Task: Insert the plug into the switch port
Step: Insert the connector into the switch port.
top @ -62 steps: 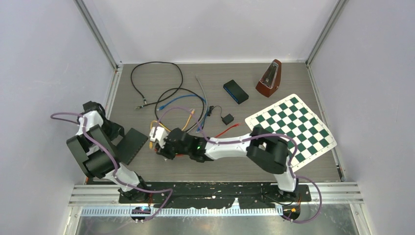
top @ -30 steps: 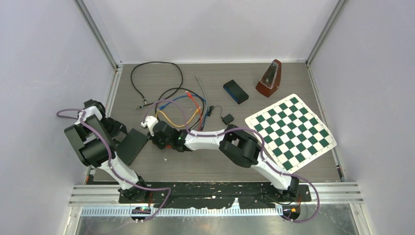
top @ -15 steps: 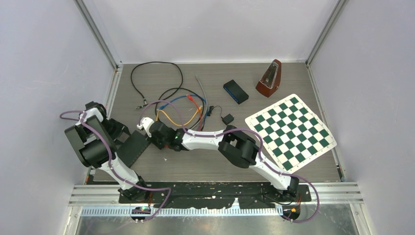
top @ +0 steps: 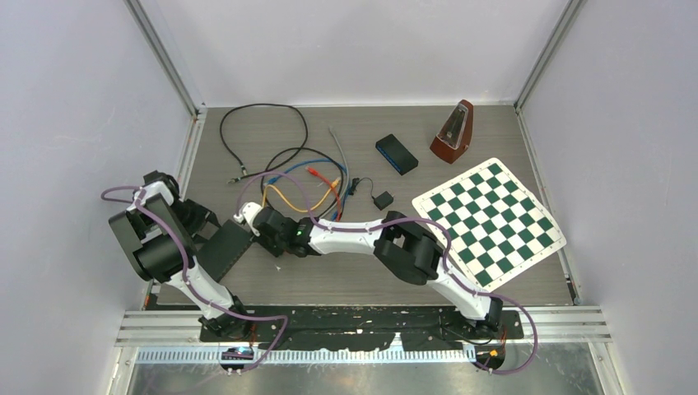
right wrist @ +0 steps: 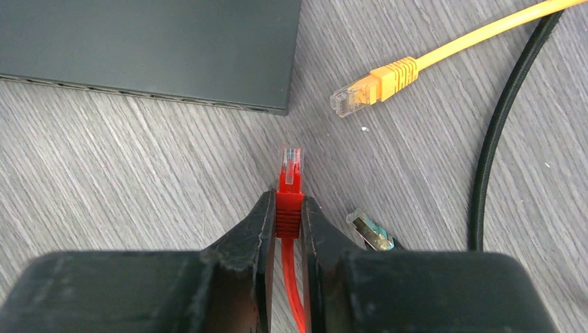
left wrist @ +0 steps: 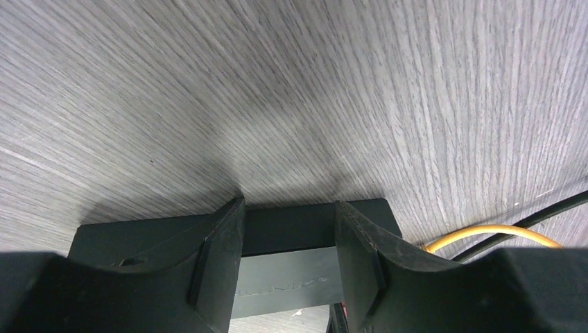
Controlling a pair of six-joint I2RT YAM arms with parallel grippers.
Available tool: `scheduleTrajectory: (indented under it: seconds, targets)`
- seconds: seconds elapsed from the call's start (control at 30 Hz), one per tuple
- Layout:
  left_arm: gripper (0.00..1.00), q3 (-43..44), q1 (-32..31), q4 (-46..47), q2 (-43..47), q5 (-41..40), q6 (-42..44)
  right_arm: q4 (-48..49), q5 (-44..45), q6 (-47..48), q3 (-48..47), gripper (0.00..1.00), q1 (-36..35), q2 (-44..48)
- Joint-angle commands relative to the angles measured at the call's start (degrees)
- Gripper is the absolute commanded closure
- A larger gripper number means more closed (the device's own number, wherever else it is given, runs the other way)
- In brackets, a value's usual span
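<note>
Swung left, the right gripper (right wrist: 288, 201) now has the red plug (right wrist: 290, 163) near the switch (right wrist: 139, 41).
It's pinched tight, tip just off the corner; the left gripper (left wrist: 290, 208) rests against the switch. Square up with a port first, then ease in.

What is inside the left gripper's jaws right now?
The black switch runs past both of the left gripper's fingers, so it isn't clamped. Its port side is hidden in the left wrist view, and the fingers cover the exact contact points.
</note>
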State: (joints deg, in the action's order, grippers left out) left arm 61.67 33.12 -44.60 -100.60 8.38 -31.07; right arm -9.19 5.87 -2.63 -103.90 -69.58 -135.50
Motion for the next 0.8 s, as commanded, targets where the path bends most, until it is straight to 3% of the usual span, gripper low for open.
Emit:
scheduleTrajectory:
  seconds: [0.0,0.3,0.77]
  targets:
    - [0.48,0.6,0.3,-0.5,1.5,2.5,-0.2,-1.5,-2.3,-2.4,-0.1,0.95,-0.3,2.6]
    - [0.48,-0.5,0.3,0.7,1.6,6.7,-1.3,-2.5,-4.5,-5.3,-7.5,0.95,-1.3,-2.3]
    - [0.5,-1.6,0.4,1.8,1.6,10.0,0.0,6.2,-4.1,-6.3,-5.1,0.95,-1.5,-2.4]
